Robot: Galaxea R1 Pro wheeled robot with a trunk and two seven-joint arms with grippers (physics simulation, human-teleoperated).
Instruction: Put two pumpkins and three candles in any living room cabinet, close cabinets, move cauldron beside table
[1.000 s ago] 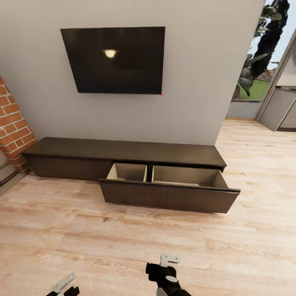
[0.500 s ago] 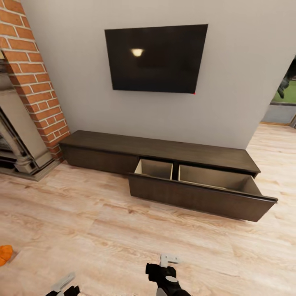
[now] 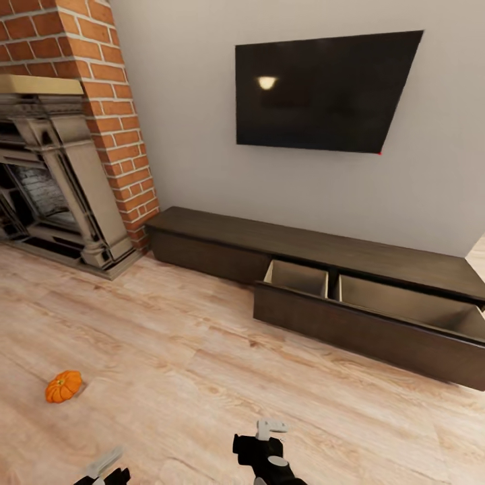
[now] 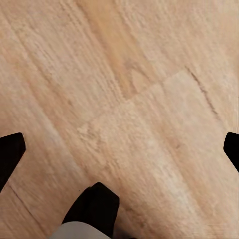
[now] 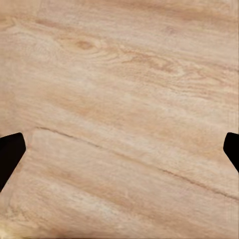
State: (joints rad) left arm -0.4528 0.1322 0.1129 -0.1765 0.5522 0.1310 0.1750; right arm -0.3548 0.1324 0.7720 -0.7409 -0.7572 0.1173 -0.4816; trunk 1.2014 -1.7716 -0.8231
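One orange ribbed pumpkin point(image 3: 63, 386) lies on the wood floor at the lower left of the head view, well left of the cabinet. The long dark brown cabinet point(image 3: 222, 236) runs along the wall under the TV, and its right drawer point(image 3: 350, 327) is pulled out, showing two pale compartments with nothing in them. My left gripper point(image 3: 104, 465) and right gripper point(image 3: 271, 426) hang low over bare floor at the bottom edge. In the wrist views the left gripper point(image 4: 119, 149) and right gripper point(image 5: 119, 149) have their dark fingertips far apart, open, holding nothing. The candles and the cauldron are out of view.
A brick chimney point(image 3: 114, 114) with an ornate grey fireplace surround point(image 3: 60, 195) stands at the left. A black TV point(image 3: 320, 91) hangs on the grey wall. The open drawer juts out into the floor at the right.
The camera has swung left, so the cabinet and TV slid right in the picture. More of the fireplace and the whole pumpkin have come into view. Both grippers hold the same pose.
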